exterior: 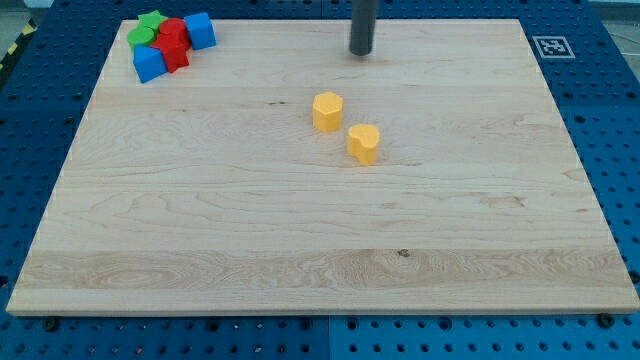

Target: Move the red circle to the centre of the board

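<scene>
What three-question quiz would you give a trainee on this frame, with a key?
1. True or false: my tip is touching one of the two yellow blocks.
2. Which corner of the board holds the cluster of red, green and blue blocks? A) the view's top left B) the view's bottom right C) the view's top right
3. Fill in: of the two yellow blocks near the centre, the upper yellow block lies toward the view's ____ of the lower yellow block.

Key: 1 false, the tip stands apart, toward the view's top. 2 A, around the red blocks. 3 left.
</scene>
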Available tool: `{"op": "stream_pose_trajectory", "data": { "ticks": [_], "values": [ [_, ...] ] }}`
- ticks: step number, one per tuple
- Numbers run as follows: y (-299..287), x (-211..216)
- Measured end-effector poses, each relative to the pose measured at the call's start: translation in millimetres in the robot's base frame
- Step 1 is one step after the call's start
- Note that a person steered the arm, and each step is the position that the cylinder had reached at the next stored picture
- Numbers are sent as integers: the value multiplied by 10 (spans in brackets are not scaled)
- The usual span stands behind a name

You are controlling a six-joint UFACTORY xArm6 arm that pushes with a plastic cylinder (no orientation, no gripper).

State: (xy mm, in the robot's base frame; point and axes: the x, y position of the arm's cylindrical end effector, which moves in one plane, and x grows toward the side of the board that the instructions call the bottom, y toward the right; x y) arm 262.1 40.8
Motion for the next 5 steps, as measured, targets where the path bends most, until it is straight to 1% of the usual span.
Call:
{"op": "stream_pose_trajectory", "data": {
  "ticks": [1, 2, 3, 5],
  "values": [
    [-249, 149],
    [-672, 296],
    [-1072, 520],
    [-1642, 1108]
  ]
}}
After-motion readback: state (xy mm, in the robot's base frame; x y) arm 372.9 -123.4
